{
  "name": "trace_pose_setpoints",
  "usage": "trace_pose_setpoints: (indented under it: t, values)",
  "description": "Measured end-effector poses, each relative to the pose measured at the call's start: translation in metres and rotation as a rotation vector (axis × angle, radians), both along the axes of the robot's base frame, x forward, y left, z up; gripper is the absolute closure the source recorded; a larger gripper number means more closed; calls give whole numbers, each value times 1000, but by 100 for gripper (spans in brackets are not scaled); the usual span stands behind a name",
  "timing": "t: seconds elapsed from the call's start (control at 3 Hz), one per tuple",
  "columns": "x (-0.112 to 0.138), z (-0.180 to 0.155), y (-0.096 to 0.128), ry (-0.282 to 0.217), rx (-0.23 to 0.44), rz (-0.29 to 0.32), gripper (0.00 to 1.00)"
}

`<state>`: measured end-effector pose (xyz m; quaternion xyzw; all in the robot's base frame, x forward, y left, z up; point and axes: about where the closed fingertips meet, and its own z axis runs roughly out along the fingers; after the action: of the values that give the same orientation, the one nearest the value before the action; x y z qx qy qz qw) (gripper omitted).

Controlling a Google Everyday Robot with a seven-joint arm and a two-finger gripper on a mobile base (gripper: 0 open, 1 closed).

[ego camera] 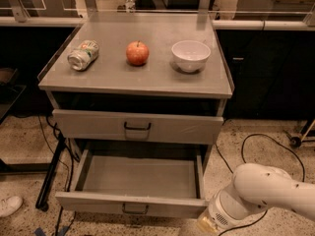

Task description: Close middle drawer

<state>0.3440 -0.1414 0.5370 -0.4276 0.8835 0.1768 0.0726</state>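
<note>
While pulled far out below taller drawer (172, 128), middle drawer (138, 178) not pushed yet: reach step, likely. Gripper (209, 225) low, just beside middle drawer's right front corner; open or shut, cannot tell. Next: meet front panel (93, 204), push straight in.

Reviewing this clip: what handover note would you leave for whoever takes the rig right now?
Claw: in view. It shows with the white arm, low right, beside the drawer's right front corner.
Middle drawer: pulled far out, front panel toward the camera.
Done: nothing yet; the drawer is not closed.
Left: bring the claw to the front panel, push it in.
Can, apple, bowl sit on top.
</note>
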Motion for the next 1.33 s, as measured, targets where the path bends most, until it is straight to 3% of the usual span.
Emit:
trace_pose_setpoints:
  t: [0.33, 1.33]
  values:
    - [-1, -8, 1, 13, 22, -10, 100]
    - [39, -104, 34, 24, 82, -62, 100]
